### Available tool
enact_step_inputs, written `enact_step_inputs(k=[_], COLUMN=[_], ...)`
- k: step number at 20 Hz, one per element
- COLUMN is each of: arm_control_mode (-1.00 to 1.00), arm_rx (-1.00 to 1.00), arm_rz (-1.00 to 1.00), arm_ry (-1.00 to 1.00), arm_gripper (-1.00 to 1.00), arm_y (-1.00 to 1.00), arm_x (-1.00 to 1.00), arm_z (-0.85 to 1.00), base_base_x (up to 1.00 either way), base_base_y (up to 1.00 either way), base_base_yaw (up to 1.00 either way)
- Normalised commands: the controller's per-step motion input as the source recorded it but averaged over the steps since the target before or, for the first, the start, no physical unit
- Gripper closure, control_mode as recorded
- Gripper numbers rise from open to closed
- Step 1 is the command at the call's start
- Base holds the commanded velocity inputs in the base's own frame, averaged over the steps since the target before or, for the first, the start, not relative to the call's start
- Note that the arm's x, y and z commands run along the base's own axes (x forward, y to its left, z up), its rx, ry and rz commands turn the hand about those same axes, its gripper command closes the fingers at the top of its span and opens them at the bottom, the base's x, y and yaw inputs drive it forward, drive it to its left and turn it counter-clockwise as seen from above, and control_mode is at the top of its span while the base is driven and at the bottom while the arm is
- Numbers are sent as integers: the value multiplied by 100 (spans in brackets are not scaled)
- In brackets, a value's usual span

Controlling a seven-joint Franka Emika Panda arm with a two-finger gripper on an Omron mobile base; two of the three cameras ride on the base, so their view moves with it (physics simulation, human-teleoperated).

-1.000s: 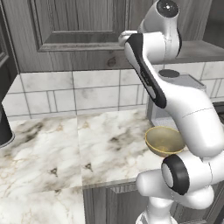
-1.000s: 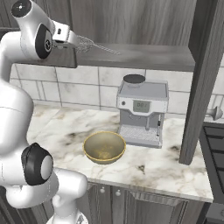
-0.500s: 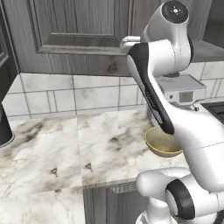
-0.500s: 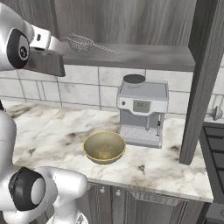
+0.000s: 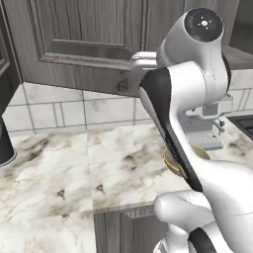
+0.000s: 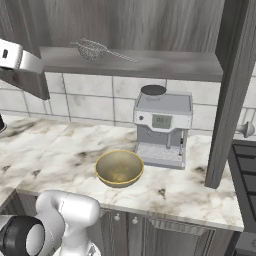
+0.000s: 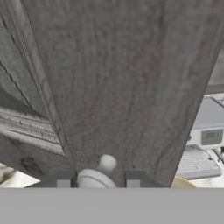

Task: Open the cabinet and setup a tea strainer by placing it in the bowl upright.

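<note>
The cabinet's left door [image 5: 94,34] is partly open, with its round silver knob [image 5: 121,86] at the lower right corner. In the hand view that door [image 7: 122,74] is very close, and its knob [image 7: 106,162] sits between the spread fingertips of my gripper [image 7: 98,180], which is open and not touching it. The right door [image 6: 231,90] stands swung open, edge-on. The tea strainer [image 6: 92,49] lies on the open cabinet's shelf [image 6: 165,64]. The golden-olive bowl [image 6: 119,167] rests on the counter below; my arm partly hides the bowl [image 5: 170,162].
A grey coffee machine [image 6: 162,125] stands just right of the bowl, against the tiled wall. The marble counter [image 5: 59,173] stretches left, with a dark round object [image 5: 4,146] at its far left. A stove edge [image 6: 245,165] lies at the right.
My arm has swung left, away from the strainer's shelf, and the left door has swung further open with it. The strainer, the bowl and the open right door have stayed in place.
</note>
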Motion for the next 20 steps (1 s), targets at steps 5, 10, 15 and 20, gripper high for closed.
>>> enact_step_inputs(k=[5, 10, 15, 20], arm_control_mode=[-100, -100, -100, -100], arm_rx=[-5, 0, 0, 0], arm_rz=[-2, -15, -9, -5], arm_ry=[1, 0, 0, 0], arm_gripper=[100, -100, -100, -100], arm_y=[33, 10, 9, 1], arm_x=[-78, -33, -8, -9], arm_z=[1, 0, 0, 0], base_base_x=[0, 0, 0, 0], base_base_y=[0, 0, 0, 0], base_base_yaw=[0, 0, 0, 0])
